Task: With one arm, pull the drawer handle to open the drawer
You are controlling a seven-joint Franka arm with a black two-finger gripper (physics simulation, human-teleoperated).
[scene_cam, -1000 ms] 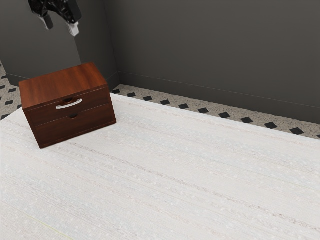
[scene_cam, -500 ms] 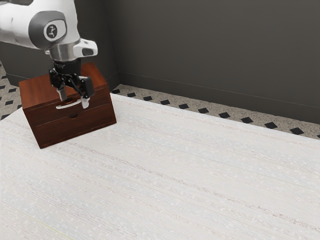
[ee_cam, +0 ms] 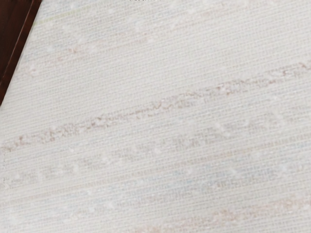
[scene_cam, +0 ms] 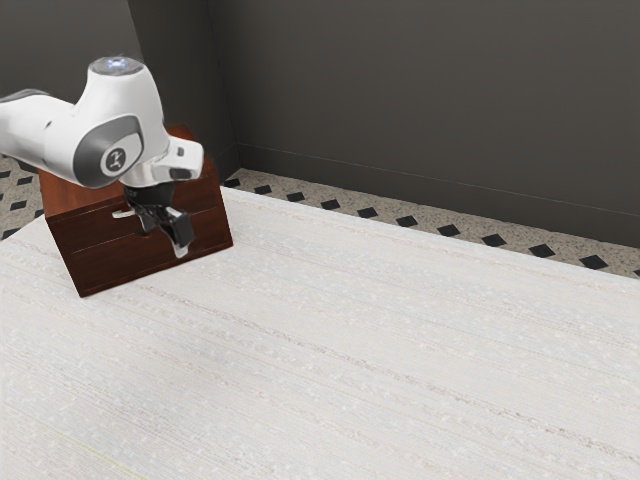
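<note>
Stage: the arm (scene_cam: 110,150) is reaching in at the front of the cabinet (scene_cam: 105,258). The pull is not yet begun, I judge, since the drawer (scene_cam: 85,228) is sitting flush with the panel below it.
Gripper: the gripper (scene_cam: 167,232) is hanging just in front of the upper drawer front. Its fingers are standing apart and clamping nothing that I can make out.
Handle: the handle (scene_cam: 122,213) is showing as a short bright end at about 10 o'clock from the gripper, close beside it. The rest is lying behind the hand.
Long axis: the handle is running roughly along the 9-to-3 line across the drawer front, its 3 o'clock side a little higher, as the front's edges are.
Key relation: the gripper is sitting slightly low and toward 4 o'clock of the handle, so the coming move is likely calling for a small shift toward 10 o'clock before closing.
Pull direction: the drawer front is facing about 5 o'clock in the exterior view, so the pull should be going that way.
Materials: the cabinet is a boxy, glossy reddish-brown wood block, and the handle is a thin silvery bar.
Table: the table (scene_cam: 400,350) is looking pale, matte and finely woven. In the wrist view the same weave (ee_cam: 170,121) is lying under the hand, with a dark cabinet edge (ee_cam: 12,34) alongside.
</note>
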